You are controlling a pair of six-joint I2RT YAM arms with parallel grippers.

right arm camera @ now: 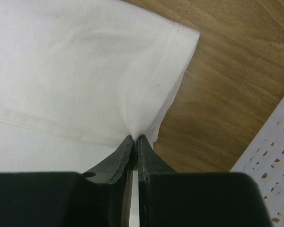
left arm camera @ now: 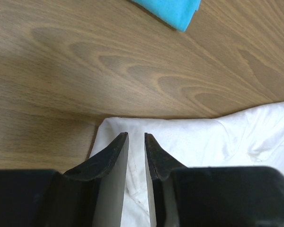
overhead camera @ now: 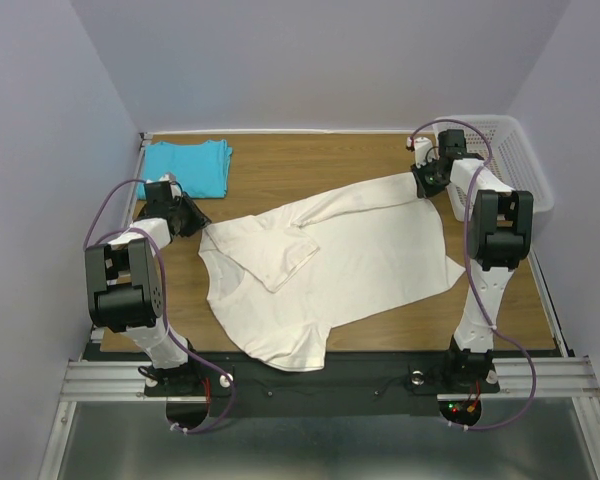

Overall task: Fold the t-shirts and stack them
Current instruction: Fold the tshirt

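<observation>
A large cream t-shirt (overhead camera: 350,255) lies spread and rumpled across the middle of the table, one sleeve folded over its chest. The turquoise t-shirt (overhead camera: 188,165) lies folded at the back left corner. My left gripper (overhead camera: 193,218) hovers at the cream shirt's left edge. In the left wrist view the left gripper (left arm camera: 136,135) stands open by a narrow gap, with the cream cloth (left arm camera: 236,137) lying flat beneath and a turquoise corner (left arm camera: 173,12) beyond. My right gripper (overhead camera: 427,183) is at the back right. In the right wrist view this gripper (right arm camera: 134,137) is shut on a pinch of the cream shirt (right arm camera: 75,71) near its bottom hem.
A white perforated basket (overhead camera: 515,160) stands at the back right corner, just beside the right arm; its wall (right arm camera: 274,161) shows in the right wrist view. Bare wood shows between the two shirts and along the table's back edge.
</observation>
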